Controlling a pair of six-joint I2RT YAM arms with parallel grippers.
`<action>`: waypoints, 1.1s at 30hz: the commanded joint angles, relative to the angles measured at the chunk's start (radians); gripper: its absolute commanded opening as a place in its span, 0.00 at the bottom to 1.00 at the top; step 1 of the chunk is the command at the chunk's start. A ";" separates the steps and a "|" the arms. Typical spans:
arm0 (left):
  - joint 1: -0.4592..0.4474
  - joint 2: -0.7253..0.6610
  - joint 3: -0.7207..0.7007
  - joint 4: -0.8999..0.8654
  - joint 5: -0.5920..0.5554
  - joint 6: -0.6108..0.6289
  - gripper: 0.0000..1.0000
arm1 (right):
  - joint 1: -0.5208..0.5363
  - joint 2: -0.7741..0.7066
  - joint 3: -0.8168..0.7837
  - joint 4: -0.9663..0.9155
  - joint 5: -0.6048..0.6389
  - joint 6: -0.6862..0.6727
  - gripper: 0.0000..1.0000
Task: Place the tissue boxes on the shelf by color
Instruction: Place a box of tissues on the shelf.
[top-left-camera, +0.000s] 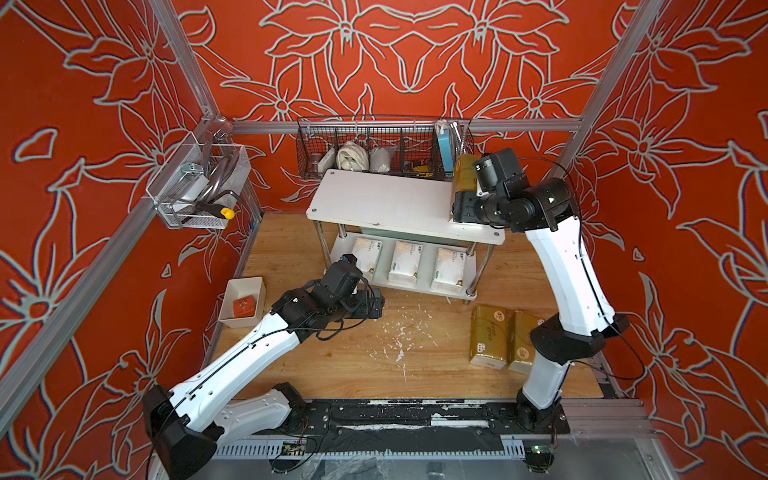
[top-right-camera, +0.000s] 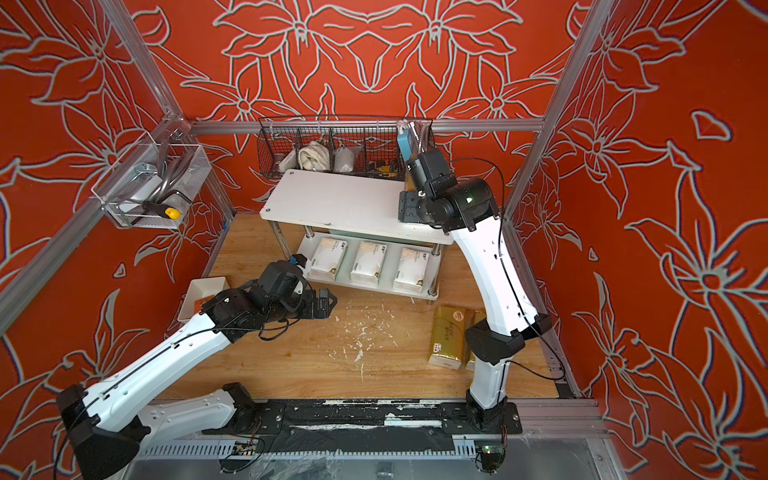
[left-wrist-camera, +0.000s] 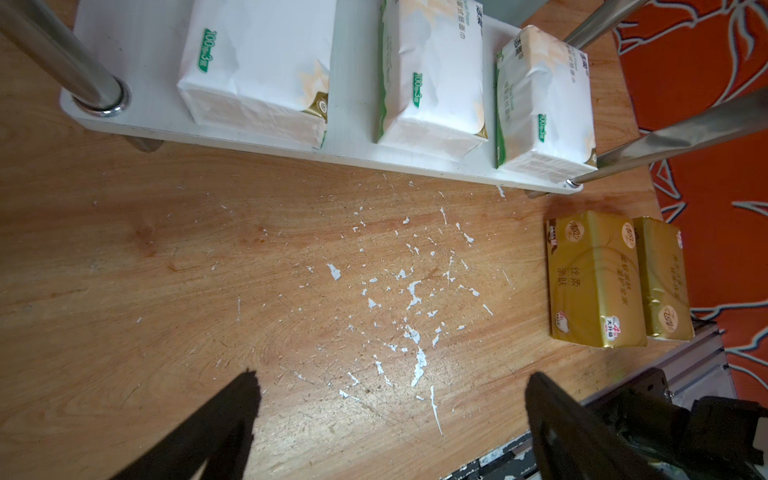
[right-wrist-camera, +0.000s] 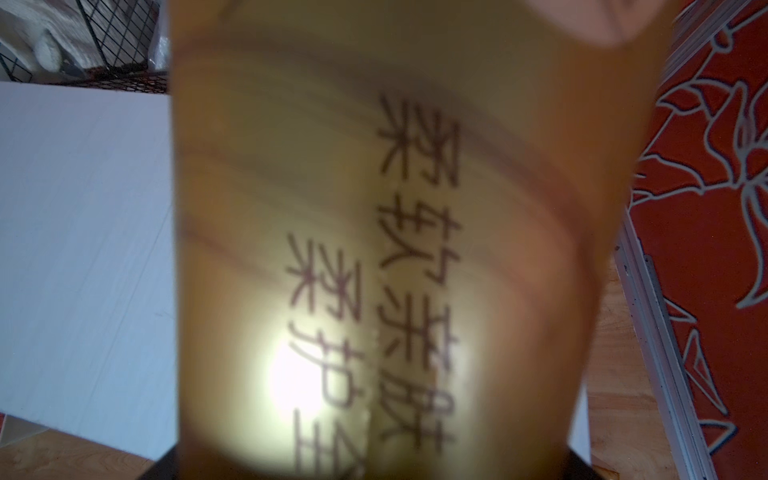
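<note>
Currently your left tool (left-wrist-camera: 392, 376) hangs released over the wooden desk (top-left-camera: 332, 361), jaws spread wide with nothing between them, above a scatter of white flecks (left-wrist-camera: 415, 291). Left of it, at the desk edge, a small white tray (top-left-camera: 232, 291) holds an orange block (top-left-camera: 244, 307). On the right side of the desk two gold tissue packs lie flat, side by side and touching: the inner gold pack (top-left-camera: 488, 336) and the outer gold pack (top-left-camera: 524, 340), the outer one partly hidden behind your right arm. Beyond them stands the shelf (top-left-camera: 382, 199). Its lower tier (left-wrist-camera: 357, 83) carries three white tissue packs in a row, each apart from the next: left white pack (top-left-camera: 365, 253), middle white pack (top-left-camera: 405, 262), right white pack (top-left-camera: 449, 268). The upper tier (top-right-camera: 332, 203) is bare except at its right end, where the third gold pack (top-left-camera: 463, 172) sits with your right tool (top-left-camera: 462, 199) at its near end. The right wrist view is filled by that pack's blurred gold face and the fingers barely show, but the tool is opening to release it. Behind the shelf a black wire basket (top-left-camera: 374, 145) hangs on the back wall, with a light-blue box (top-left-camera: 444, 149) upright at its right end. A clear bin (top-left-camera: 199, 183) hangs on the left wall.
</note>
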 joint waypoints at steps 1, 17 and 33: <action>0.007 0.001 -0.008 0.007 0.003 -0.004 0.99 | -0.006 0.007 -0.018 0.038 -0.025 0.016 0.82; 0.006 0.000 -0.009 0.006 0.003 -0.005 0.99 | -0.009 -0.037 -0.090 0.087 -0.087 0.050 0.99; 0.007 0.005 -0.011 0.017 0.014 -0.009 0.99 | -0.009 -0.156 -0.222 0.180 -0.153 0.075 0.99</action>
